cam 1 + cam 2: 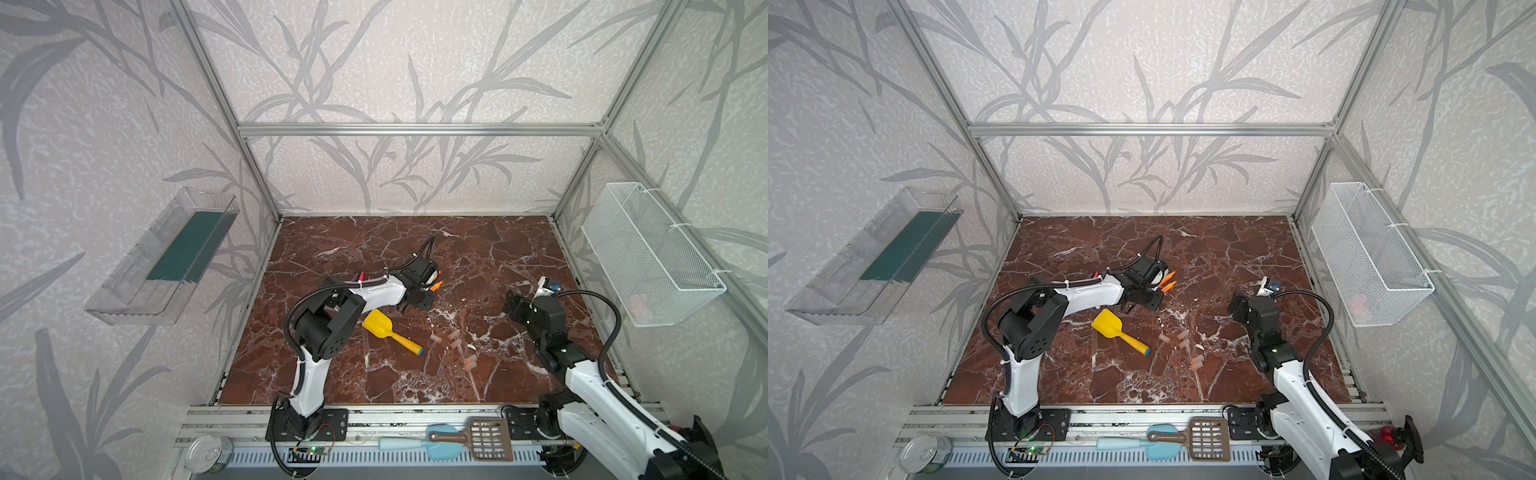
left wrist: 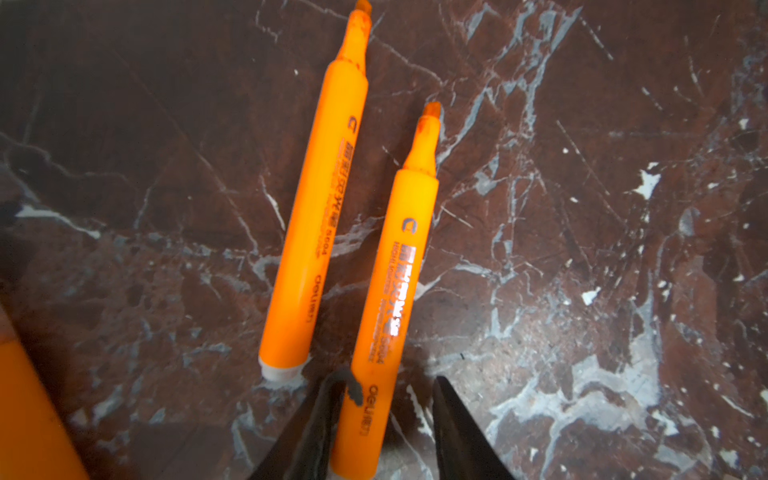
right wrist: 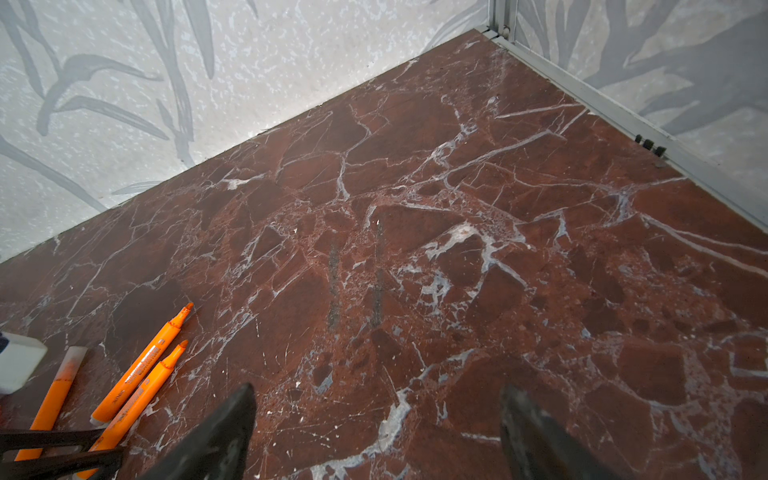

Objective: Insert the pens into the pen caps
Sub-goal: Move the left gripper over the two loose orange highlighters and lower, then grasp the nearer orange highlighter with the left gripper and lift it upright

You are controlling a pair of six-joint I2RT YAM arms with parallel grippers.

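Observation:
Two orange pens (image 2: 316,216) (image 2: 395,299) lie side by side on the marble floor, tips pointing away from my left gripper (image 2: 388,382). Its jaws straddle the butt end of the nearer pen: one finger (image 2: 332,399) touches it, and a gap shows at the other finger. A third orange pen (image 3: 52,399) lies beside them. Red and purple pens (image 1: 359,276) peek out behind the left arm. Several translucent pen caps (image 1: 454,338) (image 1: 1197,362) lie scattered mid-floor. My right gripper (image 3: 379,388) (image 1: 509,307) hovers open over bare marble, holding nothing.
A yellow toy shovel (image 1: 386,328) lies beside the left arm's elbow. A white wire basket (image 1: 648,257) hangs on the right wall and a clear tray (image 1: 166,257) on the left wall. A can (image 1: 208,453), a spatula and a slotted scoop (image 1: 490,440) rest on the front rail.

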